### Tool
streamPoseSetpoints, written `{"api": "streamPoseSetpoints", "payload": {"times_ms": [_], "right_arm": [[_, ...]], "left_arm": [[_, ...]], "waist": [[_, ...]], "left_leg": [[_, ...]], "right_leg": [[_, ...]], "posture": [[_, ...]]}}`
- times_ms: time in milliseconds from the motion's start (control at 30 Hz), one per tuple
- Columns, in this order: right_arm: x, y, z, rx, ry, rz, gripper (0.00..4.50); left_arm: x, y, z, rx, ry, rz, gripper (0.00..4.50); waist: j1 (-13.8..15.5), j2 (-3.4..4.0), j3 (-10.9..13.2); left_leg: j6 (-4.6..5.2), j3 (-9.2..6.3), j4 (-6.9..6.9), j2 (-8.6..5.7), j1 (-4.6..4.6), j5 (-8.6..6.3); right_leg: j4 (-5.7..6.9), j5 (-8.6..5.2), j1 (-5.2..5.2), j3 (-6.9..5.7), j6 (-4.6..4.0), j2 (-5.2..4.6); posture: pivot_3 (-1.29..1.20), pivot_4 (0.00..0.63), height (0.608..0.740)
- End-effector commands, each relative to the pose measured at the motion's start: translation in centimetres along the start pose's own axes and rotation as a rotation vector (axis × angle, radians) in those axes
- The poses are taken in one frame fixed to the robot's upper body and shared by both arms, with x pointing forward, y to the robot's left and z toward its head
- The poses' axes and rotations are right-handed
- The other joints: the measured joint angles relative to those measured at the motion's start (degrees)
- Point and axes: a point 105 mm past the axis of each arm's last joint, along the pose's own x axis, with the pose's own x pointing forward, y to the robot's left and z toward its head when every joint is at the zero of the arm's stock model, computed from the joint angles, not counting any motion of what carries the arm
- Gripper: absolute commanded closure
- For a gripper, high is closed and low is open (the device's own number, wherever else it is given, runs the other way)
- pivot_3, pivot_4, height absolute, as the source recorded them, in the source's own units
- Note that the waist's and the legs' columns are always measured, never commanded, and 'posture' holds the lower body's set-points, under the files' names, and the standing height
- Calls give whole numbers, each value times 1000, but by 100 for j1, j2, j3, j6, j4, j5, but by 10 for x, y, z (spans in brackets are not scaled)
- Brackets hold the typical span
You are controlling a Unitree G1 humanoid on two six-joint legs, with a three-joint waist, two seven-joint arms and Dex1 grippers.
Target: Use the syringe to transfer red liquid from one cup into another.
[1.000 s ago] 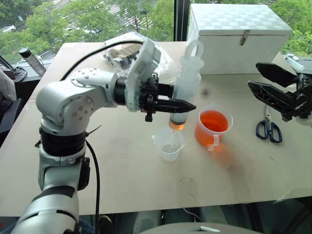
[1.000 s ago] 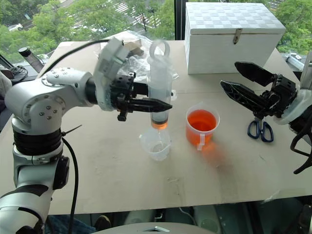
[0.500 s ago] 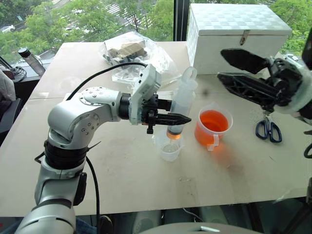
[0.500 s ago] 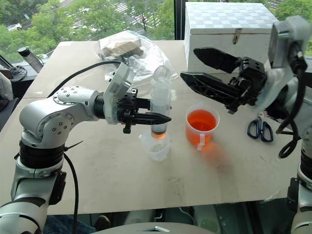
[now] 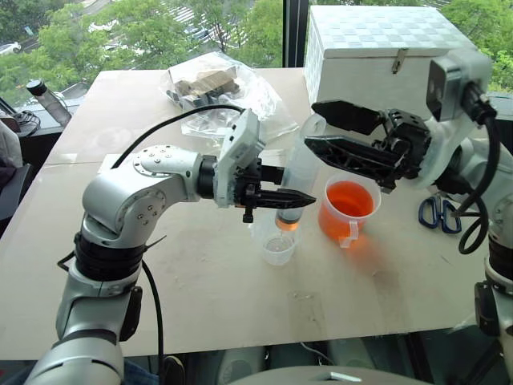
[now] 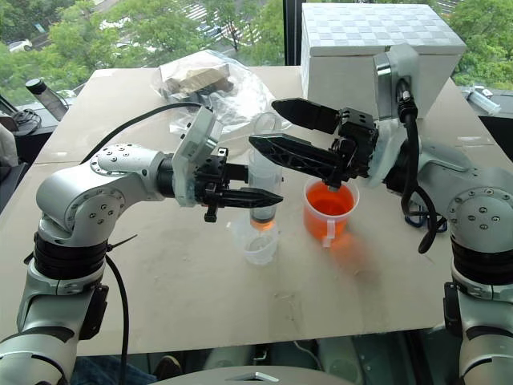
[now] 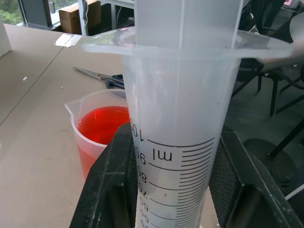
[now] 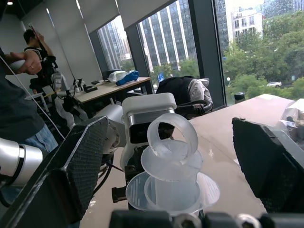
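My left gripper [image 5: 298,196] is shut on the barrel of the syringe [image 5: 300,170], holding it upright. Its orange tip hangs just over the small clear beaker [image 5: 276,247]. A little red liquid [image 5: 286,218] sits in the bottom of the barrel. In the left wrist view the printed scale of the syringe [image 7: 183,118] stands between my two black fingers [image 7: 111,185]. My right gripper [image 5: 311,126] is open and level, one finger on each side of the plunger's ring [image 8: 171,137], not touching it. Right of the beaker stands the handled cup [image 5: 349,223], part full of red liquid [image 5: 349,198].
A white box [image 5: 393,48] stands at the back right and a crumpled plastic bag [image 5: 212,88] at the back middle. Blue-handled scissors [image 5: 437,210] lie right of the cup. The right wrist view shows people [image 8: 19,95] and desks beyond the table.
My right gripper has swung in from the right, still open, and now straddles the plunger top. My left gripper has lowered the syringe a little toward the beaker.
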Motion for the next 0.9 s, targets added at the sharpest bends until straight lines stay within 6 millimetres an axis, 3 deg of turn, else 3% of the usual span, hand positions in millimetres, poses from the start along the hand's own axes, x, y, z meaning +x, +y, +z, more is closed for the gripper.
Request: {"api": "streamPoseSetpoints", "payload": {"times_ms": [33,67,267,367,567,900], "right_arm": [[5,4,6,-30,-13,39,562],[7,3,5,-26,-10,44,798],[8,3,4,-16,-10,72,3872],[8,5,3,-11,-6,84,4481],[8,9,-8,-6,37,94,4481],[8,-2,-24,-11,138,21,4481]], "left_arm": [[0,-7,8,62,-10,-15,3152],[0,-7,8,62,-10,-15,3152],[-1,-5,8,62,-6,-11,3152],[-1,-6,8,62,-5,-12,3152],[0,-3,8,61,-10,-4,3152],[1,-1,11,72,-26,-2,3152]], "waist": [[-13,0,0],[-23,0,0],[-24,0,0],[-25,0,0],[-25,0,0],[-25,0,0]], "left_leg": [[0,0,-1,0,0,0],[0,0,-1,0,0,0],[0,1,-2,0,0,0],[0,0,-4,0,0,0],[0,0,-4,0,0,0],[0,0,-5,0,0,0]], "right_leg": [[0,0,0,0,0,0],[0,0,0,0,0,0],[1,0,-3,1,0,0],[0,0,-4,0,0,1],[1,0,-5,1,0,0],[1,0,-5,1,0,0]], "posture": [[0,150,740],[0,150,740],[0,150,740],[0,150,740],[0,150,740],[0,150,740]]}}
